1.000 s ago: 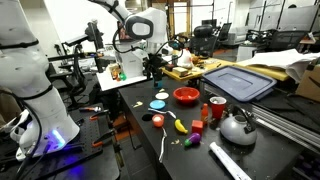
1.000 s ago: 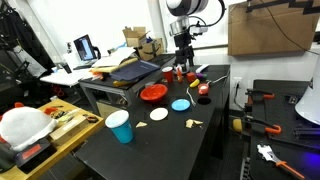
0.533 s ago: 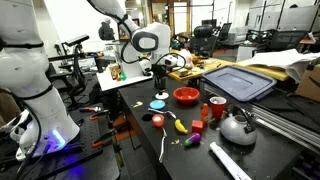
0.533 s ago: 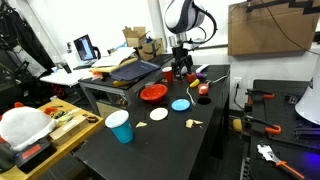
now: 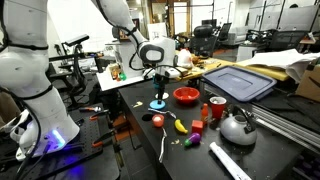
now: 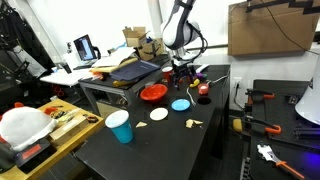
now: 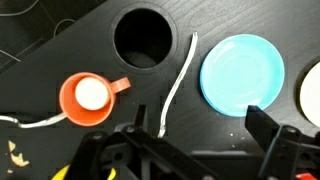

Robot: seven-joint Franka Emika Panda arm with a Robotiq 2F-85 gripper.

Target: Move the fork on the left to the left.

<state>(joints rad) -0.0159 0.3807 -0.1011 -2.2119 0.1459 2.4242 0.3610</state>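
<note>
While its jaws stand apart, the end effector (image 7: 198,122) hovers over a slender, curved white fork (image 7: 179,82).

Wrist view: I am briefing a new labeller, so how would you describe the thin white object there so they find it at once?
On the black table, find the round light blue plate on one side and the orange cup on the other. The white object lies between them, touching neither. Unlike those round, coloured things, it is a long, thin, slightly curved white fork.
</note>
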